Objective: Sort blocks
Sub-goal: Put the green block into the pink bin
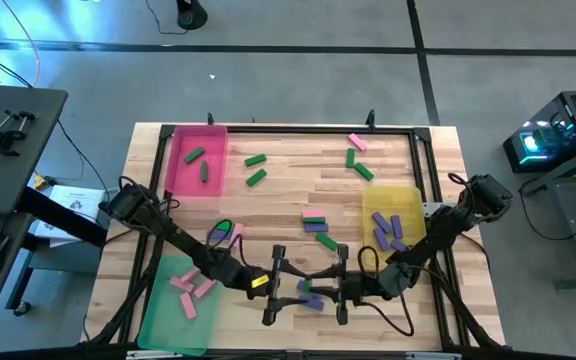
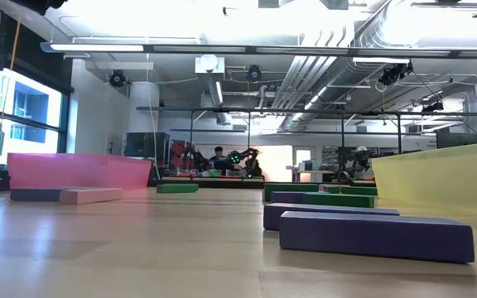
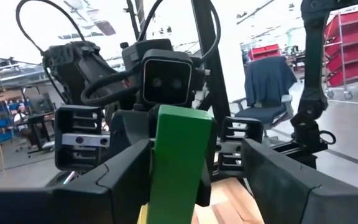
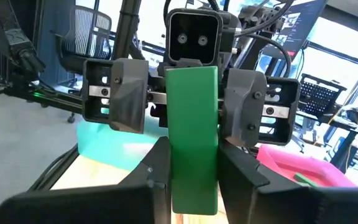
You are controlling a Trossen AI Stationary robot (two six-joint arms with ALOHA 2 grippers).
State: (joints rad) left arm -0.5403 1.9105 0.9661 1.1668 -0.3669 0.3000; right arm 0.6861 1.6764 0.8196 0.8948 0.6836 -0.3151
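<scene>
Sitting between both grippers at the table's near edge, mid-width, is one green block (image 4: pixel 192 134); I see it upright in both wrist views; right gripper (image 4: pixel 191 180) has its fingers pressed against the block's two sides, pinching it; left gripper (image 3: pixel 185 186) faces it head-on, its fingers spread wide on either side of the same block, and I cannot tell if they touch it. From above the two grippers meet nose to nose, left gripper (image 1: pixel 276 284), right gripper (image 1: pixel 340 284), with purple blocks (image 1: pixel 311 301) lying on the wood just under them. Other blocks: pink ones in the green tray (image 1: pixel 158 320) at near left; green ones in the pink tray (image 1: pixel 176 180) at far left; purple ones in the yellow tray (image 1: pixel 410 200) at right. Loose on the table (image 1: pixel 288 190): two green blocks beside the pink tray, a pink and two green at the far right, a pink-green-purple cluster at centre, purple and pink beside the left arm. Low view shows purple blocks (image 2: pixel 377 234) close up on the wood.
</scene>
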